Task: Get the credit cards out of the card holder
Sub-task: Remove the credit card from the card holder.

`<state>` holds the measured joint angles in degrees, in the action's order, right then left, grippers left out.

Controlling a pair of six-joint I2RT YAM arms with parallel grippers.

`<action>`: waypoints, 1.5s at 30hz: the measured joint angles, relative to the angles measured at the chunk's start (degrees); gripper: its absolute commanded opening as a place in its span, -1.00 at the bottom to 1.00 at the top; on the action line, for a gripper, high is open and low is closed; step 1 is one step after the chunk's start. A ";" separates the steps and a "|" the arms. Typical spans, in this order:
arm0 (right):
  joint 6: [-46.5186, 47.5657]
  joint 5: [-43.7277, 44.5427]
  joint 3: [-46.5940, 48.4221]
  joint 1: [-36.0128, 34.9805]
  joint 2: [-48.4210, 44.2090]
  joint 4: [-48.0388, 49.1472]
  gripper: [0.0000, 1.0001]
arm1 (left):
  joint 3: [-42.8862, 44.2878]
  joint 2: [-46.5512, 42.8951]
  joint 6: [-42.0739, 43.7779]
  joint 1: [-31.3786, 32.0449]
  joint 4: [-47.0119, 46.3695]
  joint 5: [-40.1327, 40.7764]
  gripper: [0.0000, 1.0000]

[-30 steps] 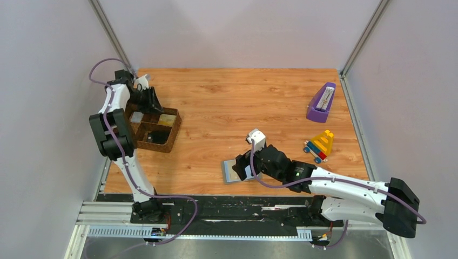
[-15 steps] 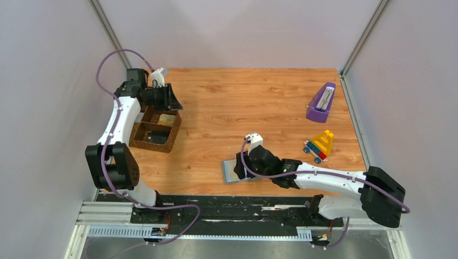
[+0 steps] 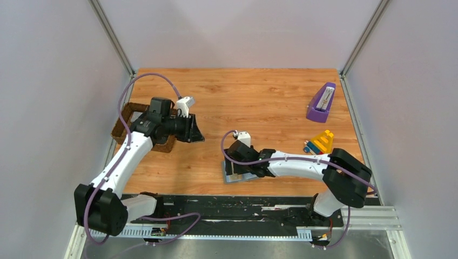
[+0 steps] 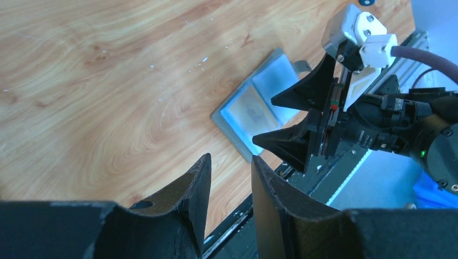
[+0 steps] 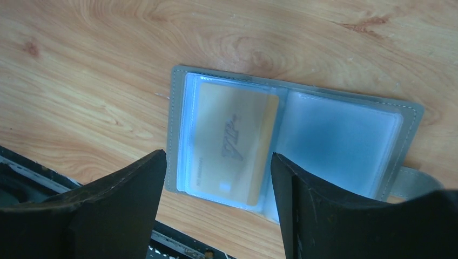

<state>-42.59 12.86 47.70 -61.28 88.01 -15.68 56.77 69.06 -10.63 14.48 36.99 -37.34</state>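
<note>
your bench [image 3: 243,91] is a wood-grain top with pale walls on three sides. your left arm [image 3: 121,162] reaches up and inward from its base; the left jaws hang over bare wood just right of the tray, a narrow gap between them and nothing in it. your right arm [image 3: 302,161] is bent low across the near edge; the right jaws stand wide apart right over the card holder, gripping nothing.

the brown woven tray [image 3: 120,121] sits at the left side of the bench, partly hidden by the left arm. the card holder [image 5: 335,135] lies flat and open near the middle of the near edge, pale blue-grey inside facing up, two clear pocket panels side by side and a small tab poking out at one end. a purple wedge-shaped item [image 3: 322,101] stands at the far right, and a colourful block toy [image 3: 320,143] sits nearer, well apart from the holder.

one gold card [image 5: 235,143] is still in a pocket, under the clear sleeve. the other pocket is empty.
</note>
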 measured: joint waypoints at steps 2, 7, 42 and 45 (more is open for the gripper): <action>-1.01 1.57 2.49 -0.83 1.86 -2.27 0.44 | -0.61 -2.25 0.07 0.00 0.04 1.68 -0.17; -3.58 5.55 7.26 -2.67 6.62 -8.28 0.46 | -0.61 -6.54 0.59 0.00 -0.04 4.87 -0.16; -6.34 6.58 5.66 -4.28 6.10 -8.57 0.01 | -9.07 -3.58 -3.52 2.97 -6.82 0.22 -0.19; -6.32 6.25 4.57 -4.28 5.20 -7.43 -0.01 | -11.08 -1.75 -6.14 5.57 -10.91 -1.05 -0.22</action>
<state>-48.90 19.11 52.27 -65.56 93.21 -23.11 45.69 67.31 -16.78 20.05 26.09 -38.39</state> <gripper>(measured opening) 0.504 0.407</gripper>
